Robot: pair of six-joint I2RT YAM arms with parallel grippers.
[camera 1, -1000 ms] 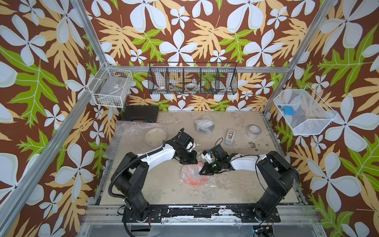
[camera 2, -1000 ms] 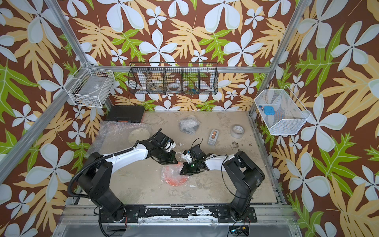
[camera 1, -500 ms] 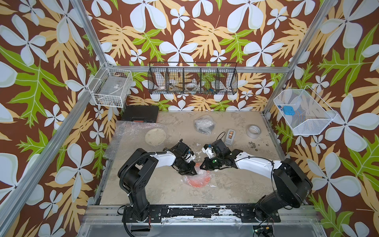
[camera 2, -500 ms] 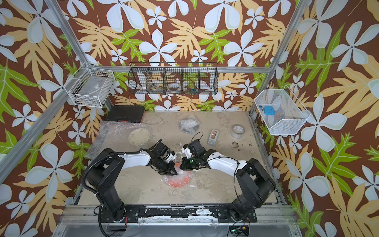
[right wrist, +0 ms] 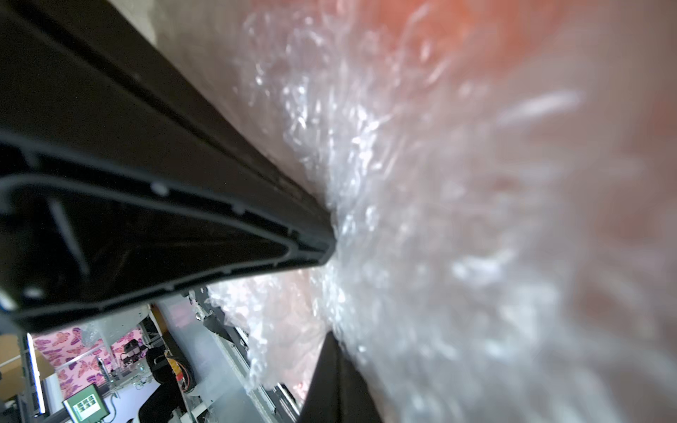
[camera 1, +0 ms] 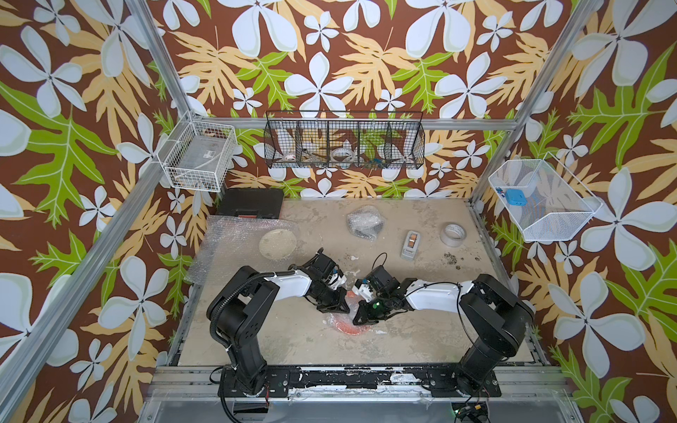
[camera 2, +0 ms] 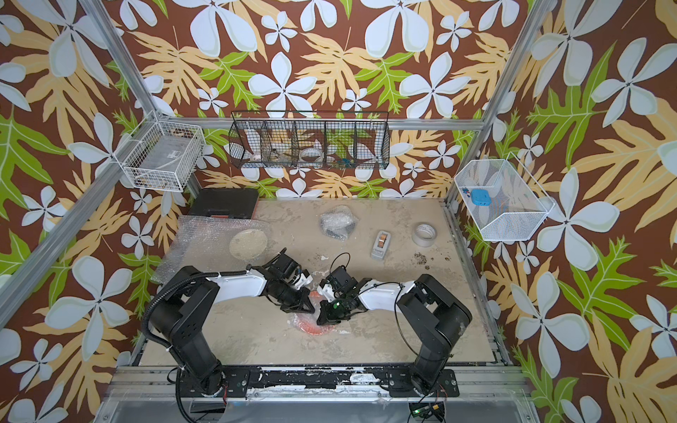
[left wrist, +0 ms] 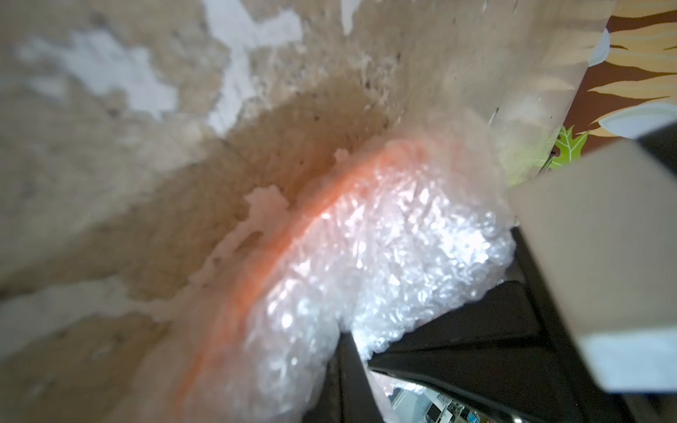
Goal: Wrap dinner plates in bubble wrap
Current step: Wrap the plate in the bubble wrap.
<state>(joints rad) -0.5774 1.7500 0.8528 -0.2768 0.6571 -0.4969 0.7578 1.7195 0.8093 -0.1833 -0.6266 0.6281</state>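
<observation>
Top views: bright orange round plate (camera 1: 348, 327) under clear bubble wrap (left wrist: 384, 256)

Lies front-centre on worn beige table (camera 1: 293, 342). Flanked by left gripper (camera 1: 342, 310) and right gripper (camera 1: 357, 321), both clamped shut, tips against wrap. Pinching it or merely pressing: too blurred to tell.

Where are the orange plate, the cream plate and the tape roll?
orange plate (camera 1: 347, 328): top view, on its near rim, the part left showing.
cream plate (camera 1: 277, 243): top view, on the middle of its face.
tape roll (camera 1: 447, 240): top view, on the ring's outer wall.
</observation>
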